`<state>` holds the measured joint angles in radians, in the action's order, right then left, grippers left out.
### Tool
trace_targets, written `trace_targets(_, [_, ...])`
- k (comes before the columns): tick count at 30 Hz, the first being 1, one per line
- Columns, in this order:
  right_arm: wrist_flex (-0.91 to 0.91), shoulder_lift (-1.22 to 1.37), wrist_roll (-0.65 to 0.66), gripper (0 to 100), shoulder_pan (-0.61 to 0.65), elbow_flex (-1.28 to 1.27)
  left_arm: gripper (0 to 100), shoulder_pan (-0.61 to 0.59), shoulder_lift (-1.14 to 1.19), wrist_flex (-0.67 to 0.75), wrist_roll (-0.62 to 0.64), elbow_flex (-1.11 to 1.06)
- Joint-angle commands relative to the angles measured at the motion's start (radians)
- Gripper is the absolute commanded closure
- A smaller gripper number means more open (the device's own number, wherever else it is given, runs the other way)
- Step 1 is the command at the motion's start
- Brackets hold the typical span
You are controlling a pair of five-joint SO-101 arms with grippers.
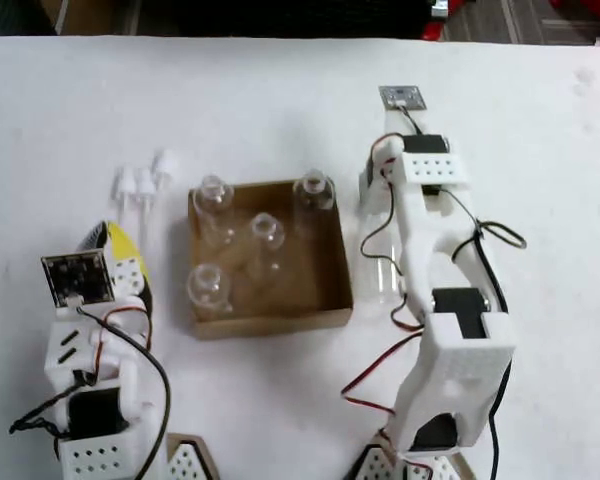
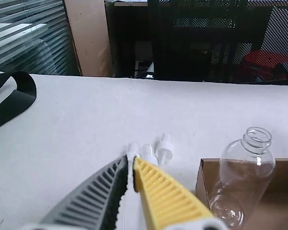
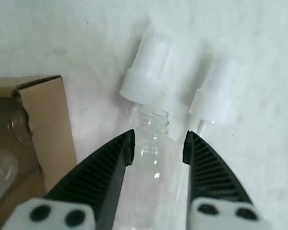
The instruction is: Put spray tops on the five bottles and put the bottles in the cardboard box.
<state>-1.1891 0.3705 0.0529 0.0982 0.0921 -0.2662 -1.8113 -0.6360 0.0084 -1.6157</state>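
The right gripper (image 3: 157, 146) has its black jaws set moderately apart, straddling the shoulder of a clear lying bottle (image 3: 151, 163); each jaw tip stands just beside the bottle wall, and contact cannot be confirmed. The bottle's open neck points toward two loose spray tops (image 3: 146, 67) that lie on the table (image 1: 280, 100) just beyond it, one almost at the mouth and the other beside it. In the high view this bottle lies at 3 o'clock from the cardboard box (image 1: 270, 322), under the right arm. The left gripper (image 2: 130, 170) has its grey and yellow jaws drawn together to a thin slit, with nothing between them. Its tips point at a group of three spray tops (image 2: 149, 153) just ahead on the table. In the high view, the left gripper sits at 9 o'clock from the box and these three tops at 10 o'clock. Four uncapped bottles (image 1: 265, 232) stand upright inside the box.
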Motion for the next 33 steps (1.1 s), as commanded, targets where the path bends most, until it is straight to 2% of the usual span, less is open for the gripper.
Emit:
trace_targets(1, [-0.002,-0.008,0.012,85.1,0.018,0.034,97,0.005,-0.018,0.034,-0.011,0.054])
trace_targets(33, [-0.007,0.035,0.012,85.1,0.018,0.055,97,0.005,-0.018,0.034,-0.011,0.054])
